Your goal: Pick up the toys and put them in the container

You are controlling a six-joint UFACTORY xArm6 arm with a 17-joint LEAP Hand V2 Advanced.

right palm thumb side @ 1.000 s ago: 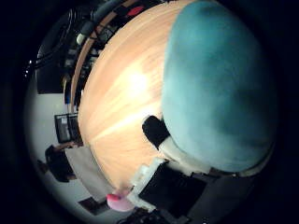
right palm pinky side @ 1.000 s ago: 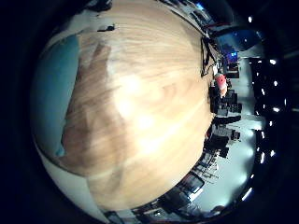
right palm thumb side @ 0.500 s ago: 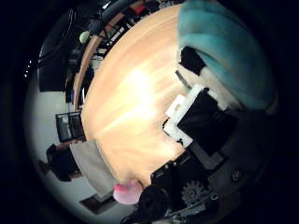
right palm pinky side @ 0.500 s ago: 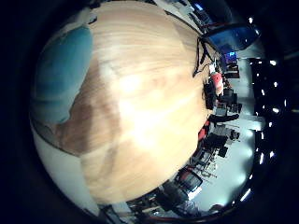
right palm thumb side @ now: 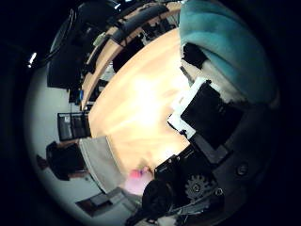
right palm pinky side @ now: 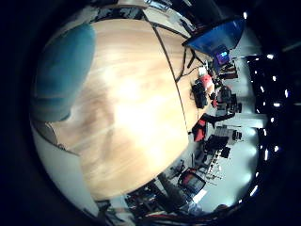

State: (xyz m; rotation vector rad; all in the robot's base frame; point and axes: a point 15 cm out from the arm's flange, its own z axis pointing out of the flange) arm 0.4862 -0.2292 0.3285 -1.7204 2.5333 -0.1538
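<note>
My hand (right palm thumb side: 209, 113) reaches far into the thumb side palm view with its white and black fingers curled in. A small pink toy (right palm thumb side: 139, 179) sits beyond the fingers by the geared part, on the wooden table (right palm thumb side: 141, 99). A large teal rounded pad is part of the hand. In the little finger side palm view the teal pad shows near one edge, above the table.
A laptop with a blue screen (right palm pinky side: 214, 36) and dark cables lie at the table's far edge. Dark equipment and chairs (right palm thumb side: 71, 122) stand around the table. The table's pale rim (right palm pinky side: 66, 174) shows beside the teal pad.
Both views have shifted and the table looks smaller, so the hand has risen and turned. The fingers have curled further into the thumb side view, with the pink toy staying on the table.
</note>
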